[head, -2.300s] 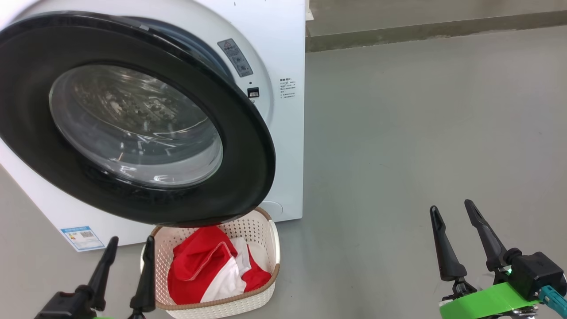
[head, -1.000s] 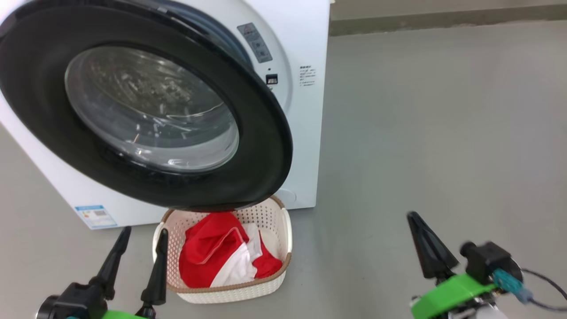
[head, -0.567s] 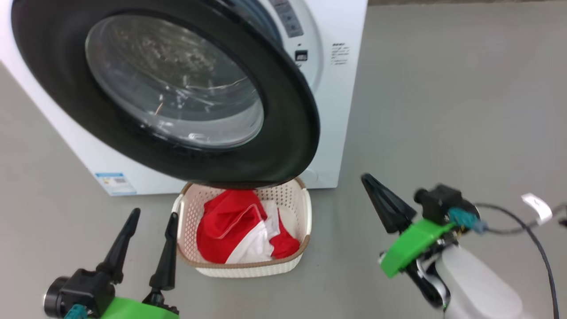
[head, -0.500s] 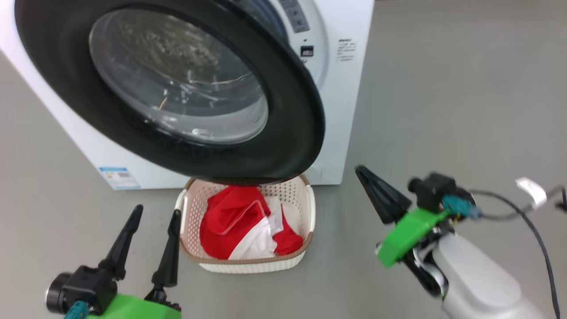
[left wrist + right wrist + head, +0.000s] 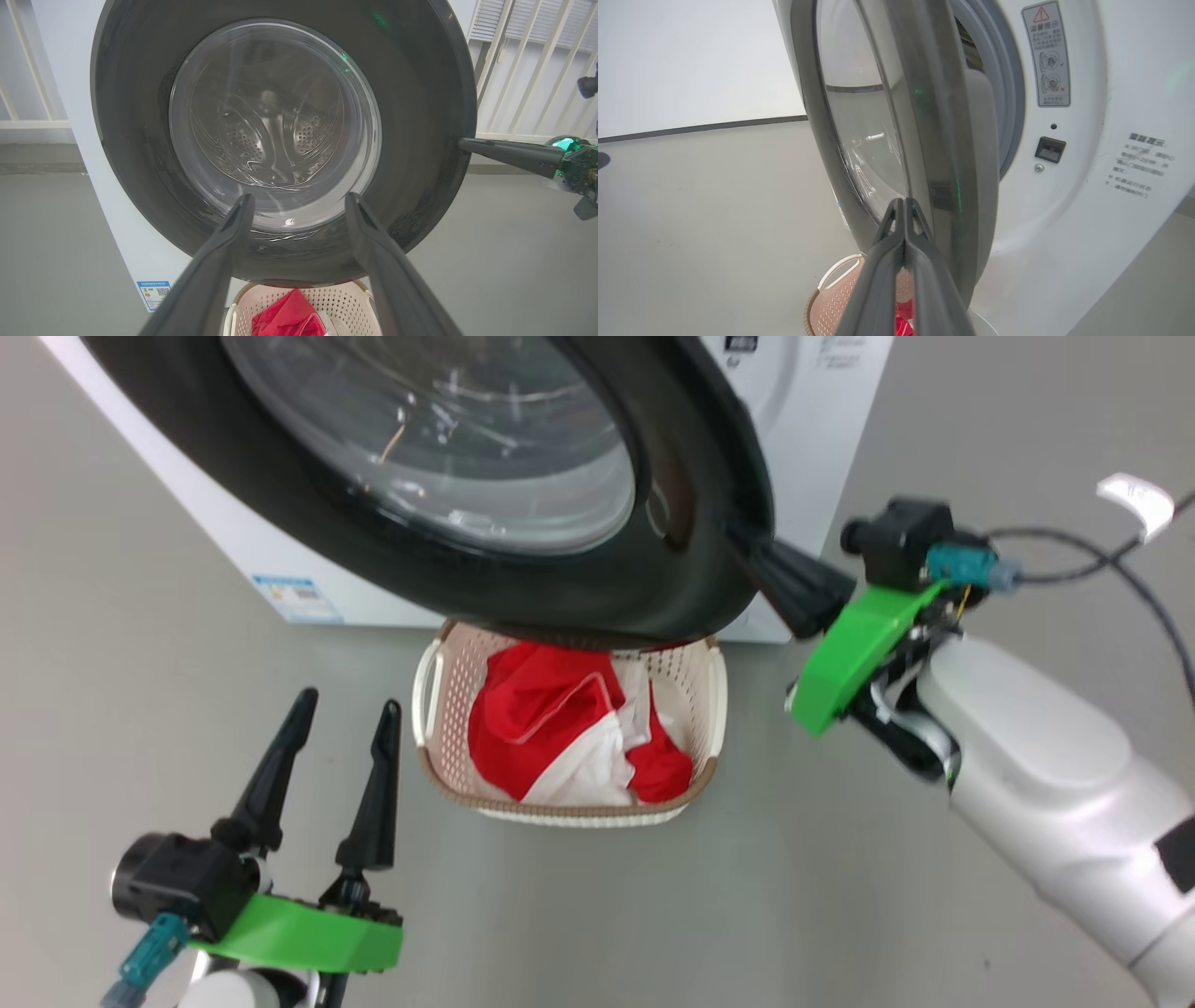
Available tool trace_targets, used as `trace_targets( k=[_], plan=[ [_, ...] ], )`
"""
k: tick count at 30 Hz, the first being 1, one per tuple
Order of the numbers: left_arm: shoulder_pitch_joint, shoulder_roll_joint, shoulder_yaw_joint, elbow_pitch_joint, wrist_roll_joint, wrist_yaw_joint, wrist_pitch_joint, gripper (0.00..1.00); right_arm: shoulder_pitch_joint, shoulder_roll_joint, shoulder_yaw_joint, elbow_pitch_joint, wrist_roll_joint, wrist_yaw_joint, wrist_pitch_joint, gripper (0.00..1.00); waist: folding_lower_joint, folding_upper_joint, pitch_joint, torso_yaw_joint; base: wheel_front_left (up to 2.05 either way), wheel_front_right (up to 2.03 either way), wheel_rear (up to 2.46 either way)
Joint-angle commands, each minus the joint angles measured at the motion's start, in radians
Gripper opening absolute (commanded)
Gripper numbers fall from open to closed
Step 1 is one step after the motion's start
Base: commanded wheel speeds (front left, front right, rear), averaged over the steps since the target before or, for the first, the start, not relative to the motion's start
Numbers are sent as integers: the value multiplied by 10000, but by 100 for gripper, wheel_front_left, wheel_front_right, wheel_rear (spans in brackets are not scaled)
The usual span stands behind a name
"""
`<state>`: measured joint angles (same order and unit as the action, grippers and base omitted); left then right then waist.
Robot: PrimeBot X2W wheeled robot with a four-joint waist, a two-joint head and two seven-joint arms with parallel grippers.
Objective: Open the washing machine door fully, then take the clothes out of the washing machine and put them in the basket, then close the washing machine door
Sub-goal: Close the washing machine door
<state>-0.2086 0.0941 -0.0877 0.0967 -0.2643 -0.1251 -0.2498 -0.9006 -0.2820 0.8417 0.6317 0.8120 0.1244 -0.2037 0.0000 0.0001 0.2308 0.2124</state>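
Door (image 5: 691, 569) glossy black, round, glass bulging; basket (image 5: 715, 709) perforated cream; clothes (image 5: 537, 728) red.

Right end effector (image 5: 749, 545) closed and reached the door (image 5: 523, 590).

Left gripper (image 5: 347, 705) and right gripper (image 5: 758, 558) each have two long tapering black fingers (image 5: 269, 782) on a bright green mount (image 5: 854, 644), with a black block (image 5: 896, 546) and a teal plug (image 5: 962, 565). Right forearm (image 5: 1036, 775) smooth white; dark cable (image 5: 1074, 571) bears a white tag (image 5: 1134, 499)
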Motion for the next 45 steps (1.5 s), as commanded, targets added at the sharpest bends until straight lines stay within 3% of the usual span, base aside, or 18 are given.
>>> trace_targets(
  k=[1, 13, 29, 36, 45],
  plan=[
    [-360, 130, 321, -328, -25, -55, -120, 100, -202, 35, 116, -90, 89, 63, -119, 0, 0, -1, 572, 343, 0, 0, 0],
    [-1024, 61, -15, -586, -98, -55, -120, 100, -2259, -149, 872, 874, 500, 63, -566, 0, 0, -1, 1417, 433, 0, 0, 0],
    [-1363, 12, -402, -661, -144, -55, -120, 100, -4027, -121, 146, 2371, 30, 63, -579, 0, 0, -1, 2223, 911, 0, 0, 0],
    [-1460, -52, -459, -642, -146, -56, -120, 100, -4653, -1, -1632, 2876, -1055, 63, -579, 0, 0, -1, 2405, 974, 0, 0, 0],
    [-1505, -29, -432, -516, -82, -56, -120, 100, -4154, 524, -2912, 3063, -2308, 63, -580, 0, 0, -1, 2259, 869, 0, 0, 0]
  ],
)
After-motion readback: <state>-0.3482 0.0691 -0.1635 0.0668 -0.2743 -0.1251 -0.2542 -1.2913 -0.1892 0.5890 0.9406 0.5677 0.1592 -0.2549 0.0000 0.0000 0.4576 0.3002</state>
